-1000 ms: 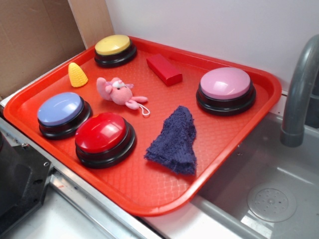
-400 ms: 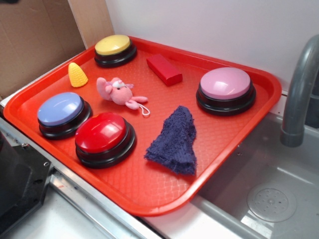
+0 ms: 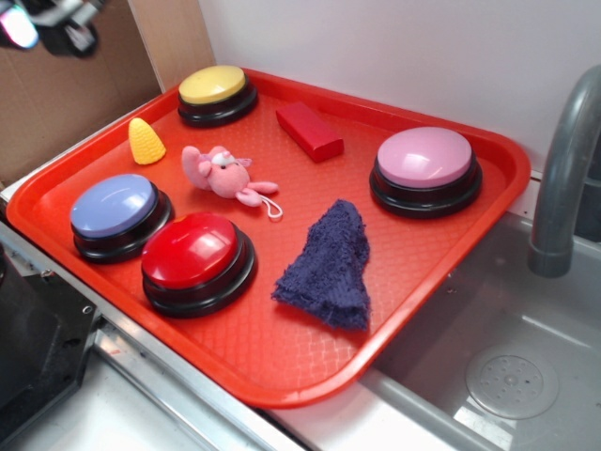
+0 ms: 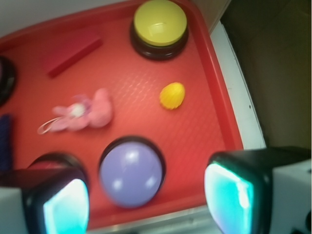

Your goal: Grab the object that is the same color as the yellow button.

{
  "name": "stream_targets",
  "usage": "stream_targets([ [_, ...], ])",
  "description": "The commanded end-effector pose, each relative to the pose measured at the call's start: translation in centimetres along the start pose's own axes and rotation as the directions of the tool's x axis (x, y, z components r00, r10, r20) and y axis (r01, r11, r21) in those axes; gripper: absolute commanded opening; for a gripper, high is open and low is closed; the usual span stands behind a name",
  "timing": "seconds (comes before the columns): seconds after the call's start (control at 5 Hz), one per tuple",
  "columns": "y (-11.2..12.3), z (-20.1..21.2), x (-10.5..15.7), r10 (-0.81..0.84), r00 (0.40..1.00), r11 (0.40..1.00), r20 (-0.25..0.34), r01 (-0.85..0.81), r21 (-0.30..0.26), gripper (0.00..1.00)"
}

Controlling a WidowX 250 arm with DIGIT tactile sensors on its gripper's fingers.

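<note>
The object, a small yellow corn-like cone (image 3: 146, 142) (image 4: 172, 95), lies on the red tray (image 3: 282, 352) near its left rim, just in front of the yellow button (image 3: 216, 93) (image 4: 160, 25). My gripper (image 3: 42, 23) (image 4: 148, 202) shows at the top left corner of the exterior view, high above and to the left of the cone. Seen from the wrist, its two teal-padded fingers (image 4: 66, 204) stand wide apart with nothing between them, and the lilac-blue button (image 4: 130, 171) shows far below in the gap.
Also on the tray are a pink plush toy (image 3: 223, 173), a red block (image 3: 309, 131), a pink button (image 3: 424, 169), a red button (image 3: 195, 258), a lilac-blue button (image 3: 116, 212) and a dark blue cloth (image 3: 331, 265). A sink with a grey faucet (image 3: 563, 178) lies to the right, cardboard at the back left.
My gripper has come into the exterior view at the top left corner; one second ago it was out of view. Nothing on the tray has moved.
</note>
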State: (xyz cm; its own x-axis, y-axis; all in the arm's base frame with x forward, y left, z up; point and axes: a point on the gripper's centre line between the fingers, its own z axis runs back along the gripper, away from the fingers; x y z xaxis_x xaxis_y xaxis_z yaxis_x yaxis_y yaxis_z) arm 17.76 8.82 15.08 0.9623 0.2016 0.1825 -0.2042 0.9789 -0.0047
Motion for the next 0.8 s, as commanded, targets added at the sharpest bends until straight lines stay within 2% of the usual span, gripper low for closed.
stream_targets([
  [0.0,1.4,-6.3,3.0,-0.019,0.999,0.999,-0.036,0.020,0.027,1.00],
  [0.2,2.0,-9.2,3.9,-0.025,0.998,0.998,-0.062,0.028,0.050,1.00],
  [0.6,4.1,-10.6,4.4,-0.016,0.997,0.995,-0.075,0.023,0.100,1.00],
])
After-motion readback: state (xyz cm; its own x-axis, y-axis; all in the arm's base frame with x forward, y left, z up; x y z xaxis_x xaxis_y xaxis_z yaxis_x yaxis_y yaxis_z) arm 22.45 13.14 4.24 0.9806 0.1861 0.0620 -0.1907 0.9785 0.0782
